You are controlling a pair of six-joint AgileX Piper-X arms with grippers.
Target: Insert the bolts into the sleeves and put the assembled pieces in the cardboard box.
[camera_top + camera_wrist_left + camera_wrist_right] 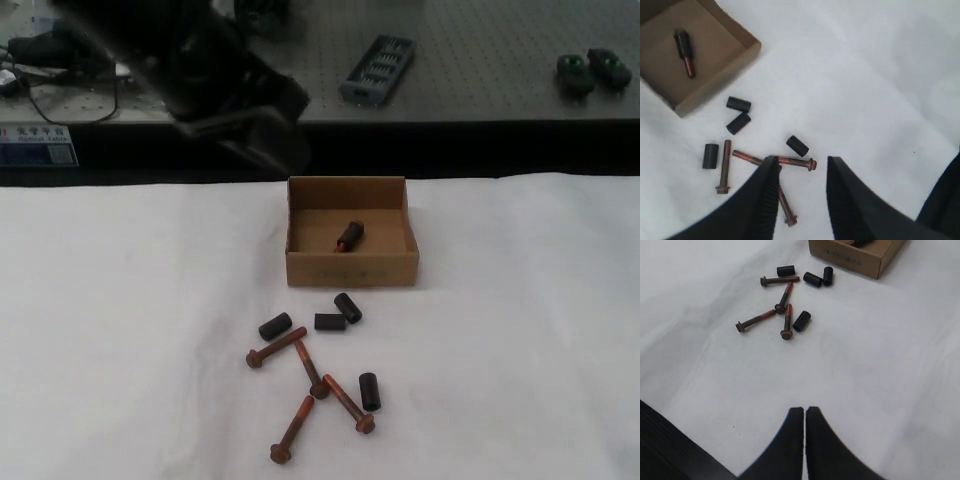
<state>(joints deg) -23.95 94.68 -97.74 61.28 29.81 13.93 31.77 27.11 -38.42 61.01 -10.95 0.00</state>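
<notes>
My left tool (801, 167) gapes empty, right tool (805, 412) pinched shut on nothing; I judge the loose bolts (278, 346) and sleeves (275, 326) just in front of the cardboard box (350, 270) stiff, light, roll-prone, so I'd grip mid-shank.

White cloth (520, 330) covers the bench. Behind it: grey perforated table (480, 60) with a blue-grey rack (378, 66), cables (50, 85) far left.
</notes>
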